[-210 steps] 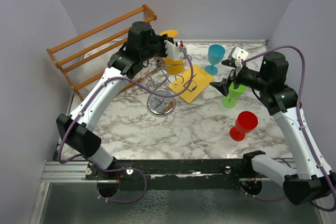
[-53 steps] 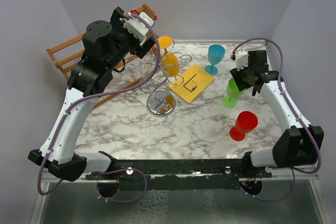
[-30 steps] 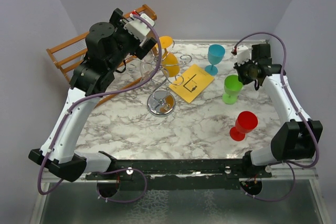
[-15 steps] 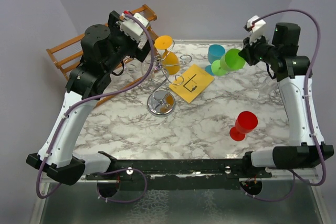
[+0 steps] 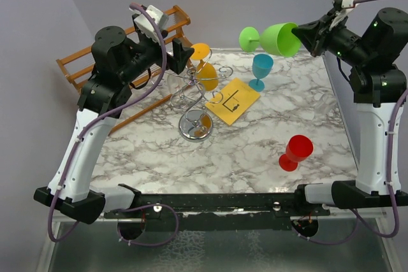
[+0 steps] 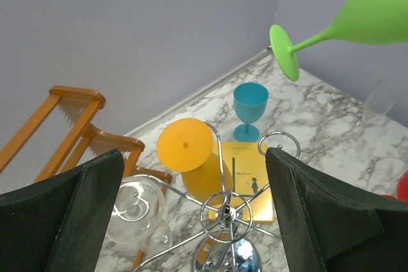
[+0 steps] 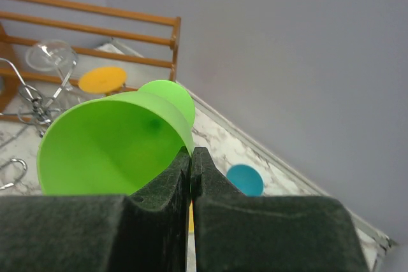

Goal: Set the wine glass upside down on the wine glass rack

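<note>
A blue goblet (image 5: 261,68) stands upright on the marble table (image 5: 242,157), just beside a yellow card (image 5: 234,101). A red goblet (image 5: 296,151) stands well apart, nearer the front. An orange glass (image 5: 205,71) hangs foot-up, and the clear one (image 6: 134,208) beside it is perhaps inverted too. A wooden shelf rack (image 6: 71,96) sits at the back left.

Bright, even light fills all three views, and it seems to come from above. The red glass (image 5: 294,151) casts only a faint, soft-edged shadow on the surface (image 5: 242,164). The chrome base of the rack (image 5: 195,127) throws small hard glints, and the marble has a mild sheen. The top view is sharp throughout. In the left wrist view the fingers (image 6: 331,221) of the left claw (image 6: 191,157) are dark and nearly featureless. In the right wrist view the green glass (image 7: 108,144) glows evenly, with its rim slightly soft.
</note>
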`<state>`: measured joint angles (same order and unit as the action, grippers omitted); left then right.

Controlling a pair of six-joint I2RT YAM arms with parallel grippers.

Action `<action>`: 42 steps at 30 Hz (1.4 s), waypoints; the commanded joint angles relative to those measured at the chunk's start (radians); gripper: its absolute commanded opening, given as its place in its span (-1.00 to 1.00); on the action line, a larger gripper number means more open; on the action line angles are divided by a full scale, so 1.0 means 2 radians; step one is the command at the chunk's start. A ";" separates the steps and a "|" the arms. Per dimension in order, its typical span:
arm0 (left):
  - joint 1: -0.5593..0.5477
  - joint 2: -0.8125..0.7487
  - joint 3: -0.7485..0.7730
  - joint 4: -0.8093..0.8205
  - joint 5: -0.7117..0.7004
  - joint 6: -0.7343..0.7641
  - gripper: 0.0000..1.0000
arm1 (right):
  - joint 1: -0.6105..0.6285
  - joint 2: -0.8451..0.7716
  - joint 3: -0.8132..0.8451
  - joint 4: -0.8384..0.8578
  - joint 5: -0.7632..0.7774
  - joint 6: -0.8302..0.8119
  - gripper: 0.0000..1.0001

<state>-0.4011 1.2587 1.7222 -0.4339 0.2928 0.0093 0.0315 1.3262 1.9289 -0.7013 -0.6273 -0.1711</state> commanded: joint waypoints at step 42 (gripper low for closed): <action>-0.059 0.128 0.069 0.119 0.119 -0.238 -0.31 | 0.019 -0.009 -0.014 0.159 -0.125 0.162 -0.98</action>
<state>-0.5091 1.5112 1.8236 -0.2325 0.5446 -0.4599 0.0643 1.3350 1.9095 -0.4103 -0.8623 0.1524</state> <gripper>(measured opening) 0.383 0.017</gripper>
